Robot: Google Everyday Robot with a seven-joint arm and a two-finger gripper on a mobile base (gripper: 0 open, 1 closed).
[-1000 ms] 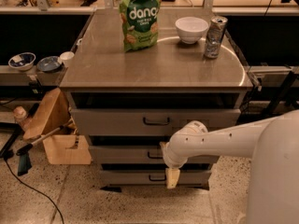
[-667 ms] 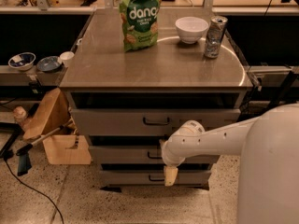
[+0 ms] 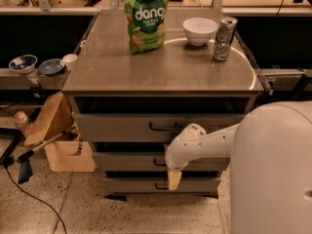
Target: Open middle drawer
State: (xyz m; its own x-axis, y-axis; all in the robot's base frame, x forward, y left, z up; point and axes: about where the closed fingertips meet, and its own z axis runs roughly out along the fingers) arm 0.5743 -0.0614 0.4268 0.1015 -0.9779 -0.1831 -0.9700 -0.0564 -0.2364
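Body: the robot's white shell [image 3: 273, 169] is filling the lower right corner.
Cabinet: a grey metal unit, its flat top [image 3: 161, 72] carrying three things, is standing on speckled floor.
Arm: the white arm [image 3: 209, 140] is reaching left from the body across the drawer fronts.
Top drawer: the tallest front [image 3: 117, 127] is sitting just under the top, with a dark gap above it.
Middle drawer: the shallow grey front [image 3: 124, 161] is lying second of three, between the top drawer and the bottom drawer [image 3: 131, 185]; its right part is hiding behind the arm.
Bag: a green snack bag [image 3: 145, 16] is standing upright at the back of the top.
Box: a wooden box [image 3: 68, 155] is sitting on the floor left of the cabinet.
Bowl: a white bowl [image 3: 200, 30] is resting right of the bag.
Can: a can [image 3: 224, 38] is standing just beside the bowl.
Gripper: the gripper [image 3: 174, 178] is hanging downward in front of the middle and bottom drawers, just right of the middle handle [image 3: 159, 163]; it is fully open and gripping nothing.
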